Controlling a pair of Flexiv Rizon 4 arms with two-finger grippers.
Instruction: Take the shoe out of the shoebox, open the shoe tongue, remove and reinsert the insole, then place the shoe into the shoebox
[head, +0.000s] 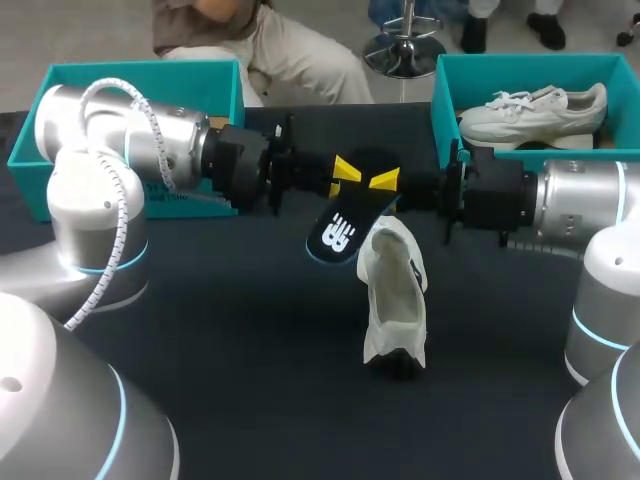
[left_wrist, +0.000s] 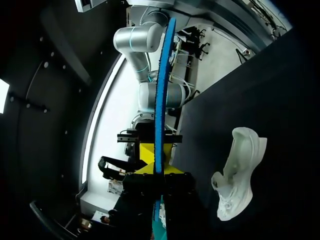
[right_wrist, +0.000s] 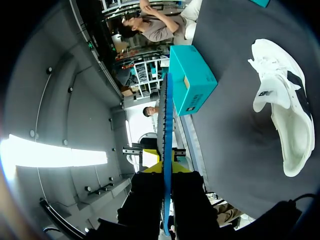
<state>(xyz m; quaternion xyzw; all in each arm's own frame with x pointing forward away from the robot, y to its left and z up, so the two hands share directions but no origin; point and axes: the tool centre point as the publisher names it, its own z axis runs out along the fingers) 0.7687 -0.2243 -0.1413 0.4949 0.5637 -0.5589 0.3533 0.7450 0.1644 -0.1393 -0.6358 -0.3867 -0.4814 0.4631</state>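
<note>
Insole (head: 340, 232): black with a blue rim, out of the shoe. It hangs just under the point where my two grippers meet.

Left gripper (head: 345, 170): fingers narrow, pinched on one edge of the insole.

Right gripper (head: 385, 181): fingers narrow, pinched on the same insole from the opposite side. I judge this a two-handed hold to turn or pass the insole before it goes back in.

Shoe (head: 393, 290): white, standing on its sole below both grippers and apart from them. Its opening is exposed, which should suit reinsertion.

Shoebox (head: 450, 100): teal, behind the right gripper, with a second shoe (head: 535, 110) inside.

Second box (head: 140, 75): teal, behind the left gripper.

Worktop (head: 230, 340): dark and matte.
</note>
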